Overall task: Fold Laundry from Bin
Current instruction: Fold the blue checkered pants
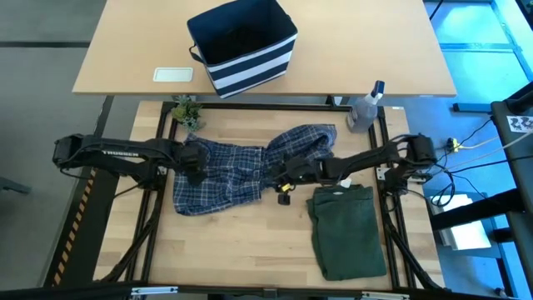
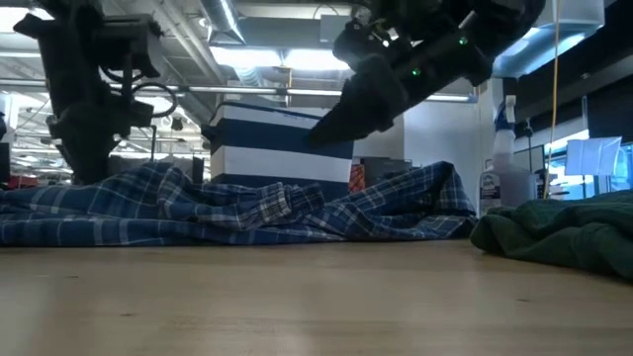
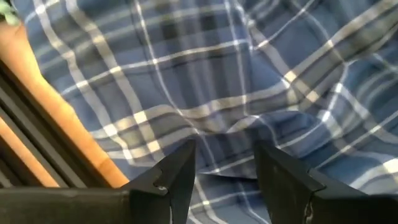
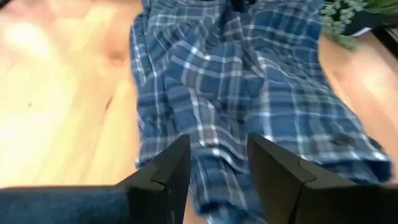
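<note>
While the high view lays out the whole table at once, the other cameras fill in what it cannot. From above, the blue-and-white plaid shirt (image 1: pixel 241 171) lies spread and rumpled across the middle of the table, the dark olive-green garment (image 1: pixel 347 232) lies folded just to its right and nearer the front edge, and the bin (image 1: pixel 243 46) stands on the far table, well apart from both. A clear spray bottle (image 1: pixel 365 110) stands at the far right and a small green plant (image 1: pixel 186 111) at the far left.

The left gripper (image 1: pixel 196 164) sits over the shirt's left part and the right gripper (image 1: pixel 275 172) over its middle, but from above the fingers are too small to read. The left wrist view settles it: the left fingers (image 3: pixel 177 177) stand apart, released, with plaid cloth (image 3: pixel 236 93) beyond the gap and nothing pinched. The right wrist view shows the same for the right fingers (image 4: pixel 168 174), spread over the shirt (image 4: pixel 249 93) and gripping nothing.

Only the low view shows heights: the shirt (image 2: pixel 247 213) lies in low folds, the green garment (image 2: pixel 564 232) makes a thicker mound at right, and the right arm hangs clear above the cloth.
</note>
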You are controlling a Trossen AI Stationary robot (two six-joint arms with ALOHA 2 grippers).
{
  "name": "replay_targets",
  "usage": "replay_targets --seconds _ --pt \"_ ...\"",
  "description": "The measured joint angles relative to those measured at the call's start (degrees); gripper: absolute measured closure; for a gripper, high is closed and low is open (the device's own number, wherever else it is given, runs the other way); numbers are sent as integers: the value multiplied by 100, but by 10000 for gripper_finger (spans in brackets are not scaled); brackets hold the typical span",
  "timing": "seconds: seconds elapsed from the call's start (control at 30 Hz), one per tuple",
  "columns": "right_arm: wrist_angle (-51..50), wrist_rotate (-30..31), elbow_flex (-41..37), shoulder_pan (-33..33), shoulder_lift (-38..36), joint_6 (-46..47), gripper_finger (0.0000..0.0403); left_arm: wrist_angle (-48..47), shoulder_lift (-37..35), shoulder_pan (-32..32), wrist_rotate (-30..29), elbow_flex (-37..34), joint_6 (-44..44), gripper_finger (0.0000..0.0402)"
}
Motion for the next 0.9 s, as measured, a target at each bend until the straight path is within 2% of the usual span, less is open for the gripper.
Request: replay_targets --seconds 0.2,0.47,0.7,0.9 --pt "108 -131 337 -2 312 -14 246 30 -102 149 -410 116 -288 244" --pt "144 -280 662 24 444 -184 246 181 -75 692 -326 163 -670 244" --pt "-69 -380 918 248 695 -479 246 447 249 803 513 163 -504 244" --pt "-455 -338 1084 257 1128 -296 257 442 642 593 728 163 -557 244"
